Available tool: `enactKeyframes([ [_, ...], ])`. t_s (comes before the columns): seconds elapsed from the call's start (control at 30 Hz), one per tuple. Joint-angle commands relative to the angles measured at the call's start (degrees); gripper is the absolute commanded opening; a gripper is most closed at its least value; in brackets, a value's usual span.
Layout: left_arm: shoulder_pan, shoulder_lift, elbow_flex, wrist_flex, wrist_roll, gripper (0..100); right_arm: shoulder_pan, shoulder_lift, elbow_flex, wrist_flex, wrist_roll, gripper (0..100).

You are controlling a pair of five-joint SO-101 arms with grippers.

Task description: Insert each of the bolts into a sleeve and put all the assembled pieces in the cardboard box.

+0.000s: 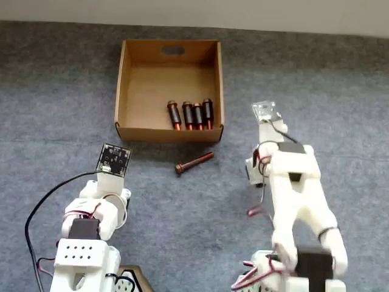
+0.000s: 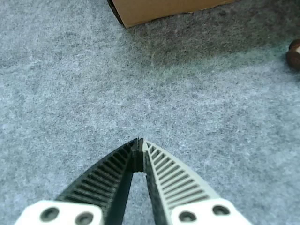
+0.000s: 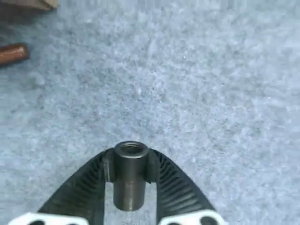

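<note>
Beside box: loose coppery bolt | right hand grips dark hollow sleeve | left hand closed, empty

A robotics test bench, it seems: grey felt covering around the cardboard box, wired white arms just before it.

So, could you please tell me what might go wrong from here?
The sleeve sits near the tips of the right gripper, so it may twist or slip as the bolt is pushed in. That bolt lies loose near the cardboard box wall; the left gripper, shut, could roll it or nudge the box.
</note>
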Motion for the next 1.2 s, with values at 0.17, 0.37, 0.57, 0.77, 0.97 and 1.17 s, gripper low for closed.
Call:
enactKeyframes([
  [0.17, 0.57, -0.75, -0.22, -1.14, 0.26, 2, -5.49, -27.74, 9.63, -0.75, -5.63, 0.5],
  [0.37, 0.57, -0.75, -0.22, -0.97, 0.26, 2, -11.74, -39.43, 19.3, -9.63, -14.42, 0.5],
  [0.57, 0.4, -0.48, -0.66, -0.88, 0.26, 2, -15.69, -44.7, 27.82, -14.73, -15.12, 0.5],
  [0.77, 0.31, -0.13, -6.46, 6.59, -3.6, 2, -13.58, -47.87, 34.33, -18.24, -20.22, 0.5],
  [0.97, 0.57, 1.19, -15.25, 8.35, -3.6, 10, -7.52, -52.79, 35.38, -18.07, -20.31, 0.5],
  [1.17, 1.71, 20.88, -28.97, 8.53, -3.69, 13, -4.0, -60.44, 39.52, -18.24, -20.31, 0.5],
])
